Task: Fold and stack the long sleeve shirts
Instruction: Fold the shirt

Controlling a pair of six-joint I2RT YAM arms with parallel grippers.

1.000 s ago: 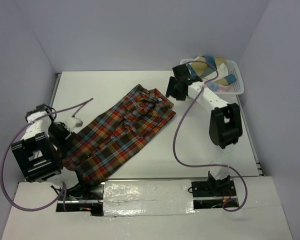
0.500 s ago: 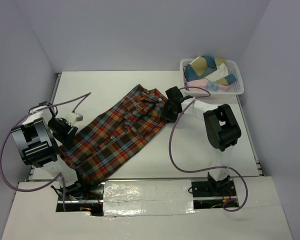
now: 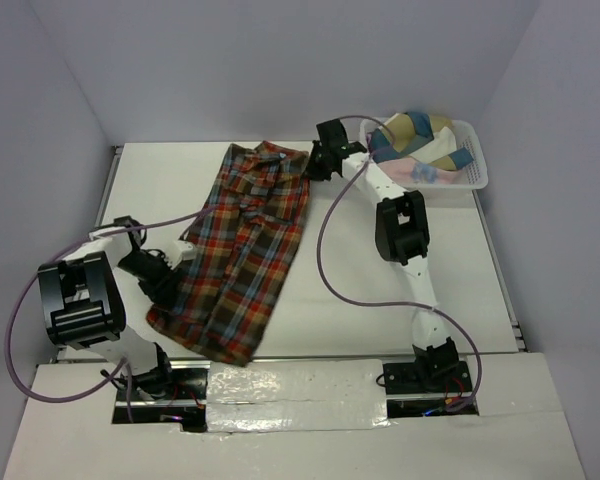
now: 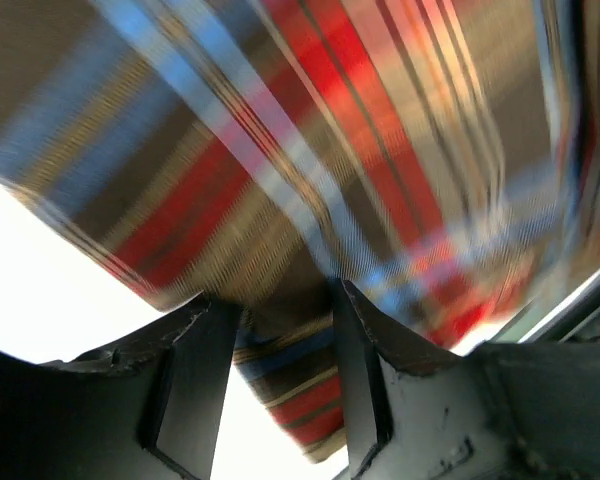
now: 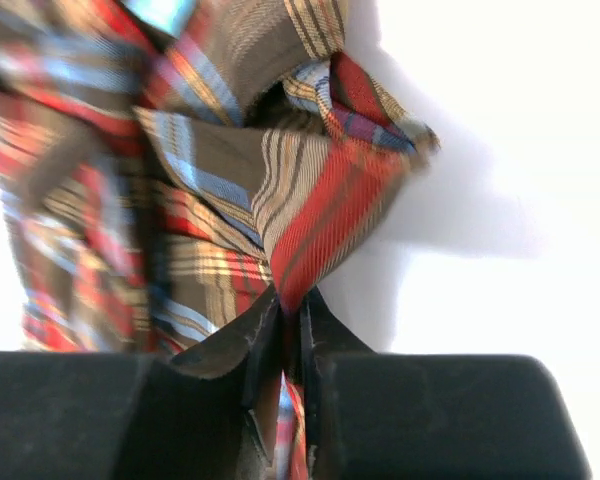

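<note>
Swung round from its earlier slant, the plaid shirt (image 3: 242, 250) lay nearly straight up the table (image 3: 380, 290), collar at the far end. The right gripper (image 5: 289, 325) pinched its far corner tightly; the left gripper (image 4: 285, 310) was half open at its near-left edge.

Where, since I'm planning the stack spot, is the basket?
Top view: the basket sits at the far right, just right of the right gripper, which pinches the shirt.
</note>
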